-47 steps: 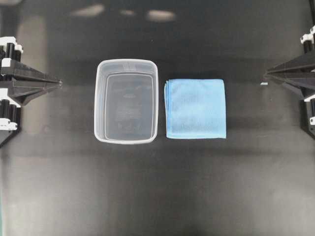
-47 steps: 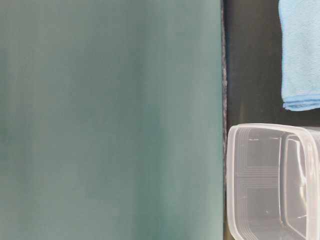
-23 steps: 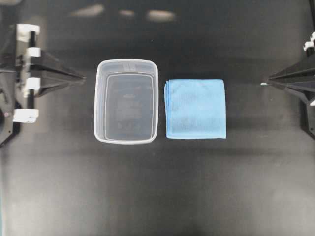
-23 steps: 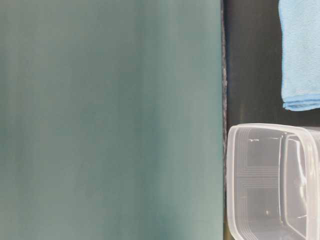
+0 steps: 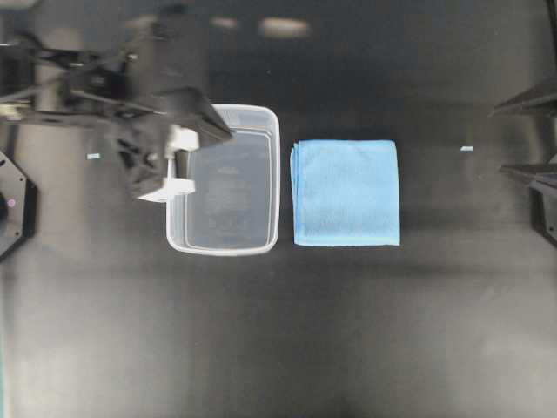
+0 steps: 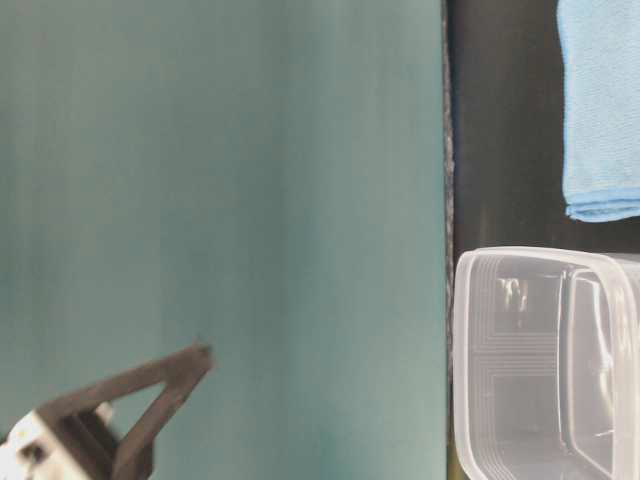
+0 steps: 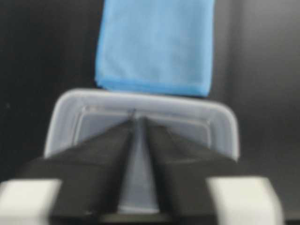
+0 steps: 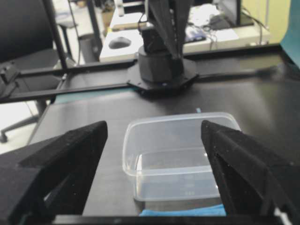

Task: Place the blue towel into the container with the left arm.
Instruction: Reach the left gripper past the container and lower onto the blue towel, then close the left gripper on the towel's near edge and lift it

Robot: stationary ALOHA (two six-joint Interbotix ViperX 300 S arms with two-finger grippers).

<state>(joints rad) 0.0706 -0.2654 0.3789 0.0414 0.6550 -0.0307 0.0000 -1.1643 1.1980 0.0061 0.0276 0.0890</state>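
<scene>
- Step: approach, nothing grasped. My left end effector (image 5: 213, 131) hangs over the near wall of the container (image 5: 265, 183), fingers nearly together.
- The blue towel (image 5: 346, 192) lies flat on the worktop (image 5: 278, 331), ahead of me, just beyond the container.
- Next, I judge: reach across, spread fingers, descend on towel.

The end effector (image 7: 136, 123) fills the lower part of the frame, its two black fingers (image 7: 98, 154) drawn almost together, with only a thin wedge of gap narrowing to the tips. Blurred white clips (image 7: 28, 199) sit at its outer corners. Directly under and ahead of the tips lies the container (image 7: 220, 122), clear and rounded. Just beyond its far rim lies the blue towel (image 7: 154, 47), flat on the dark worktop (image 7: 42, 56).
</scene>
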